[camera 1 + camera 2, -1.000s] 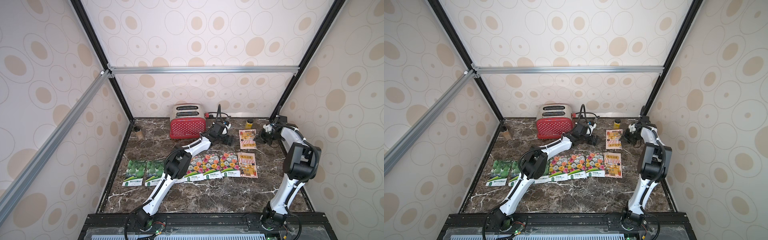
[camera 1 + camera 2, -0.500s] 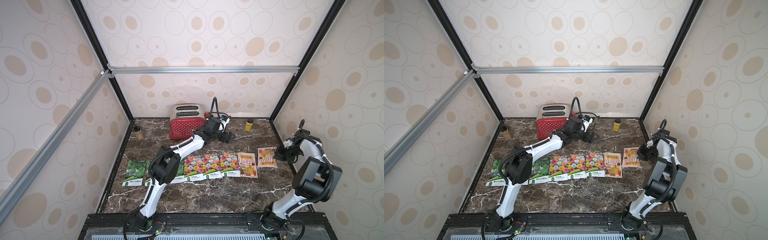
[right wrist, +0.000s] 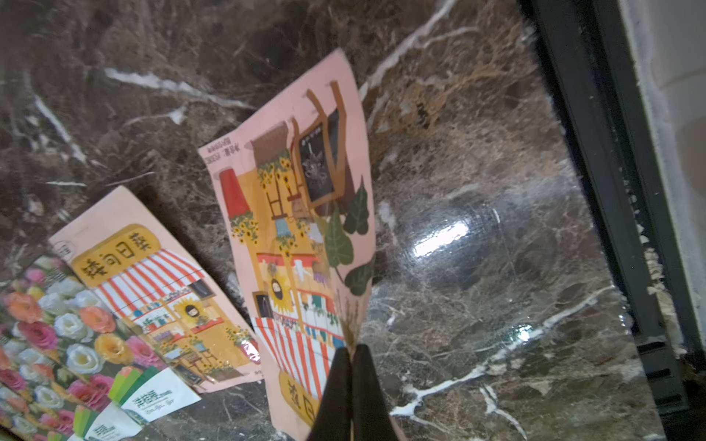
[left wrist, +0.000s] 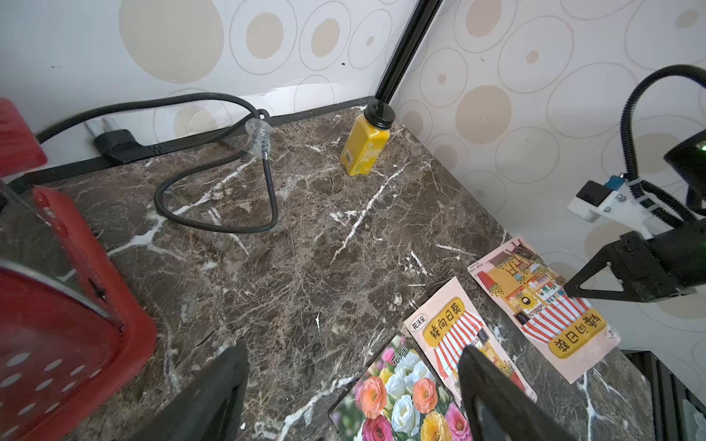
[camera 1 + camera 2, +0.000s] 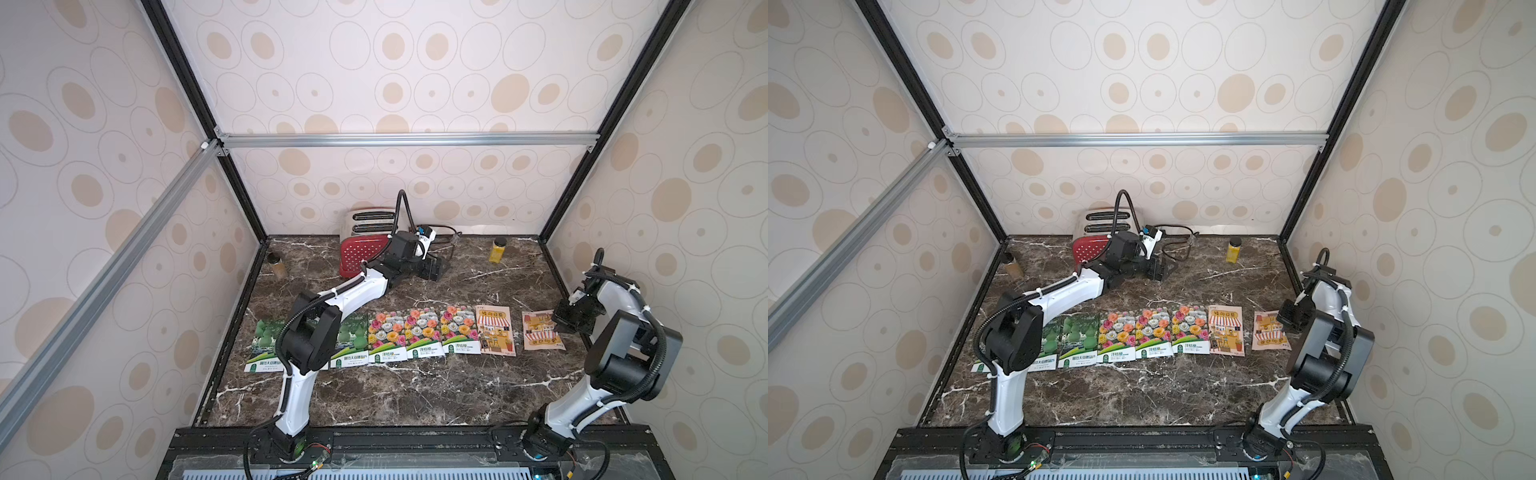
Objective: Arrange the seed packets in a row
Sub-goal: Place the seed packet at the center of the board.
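Right gripper [image 3: 352, 349]: jaws together, pinching edge of last packet [image 3: 301, 236]. Edge hold judged necessary, since flat stock offers no other purchase. Packet tilted off table [image 3: 496, 267], at right end of row [image 5: 386, 338]. Gap beside peach neighbour [image 5: 494, 330]; print inverted against it. Left gripper [image 4: 349, 351]: jaws apart, empty, beside toaster [image 5: 361, 253], clear of row.

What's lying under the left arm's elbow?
Green packets at the row's end, flat on the table. The elbow covers part of them, so their count is unclear.
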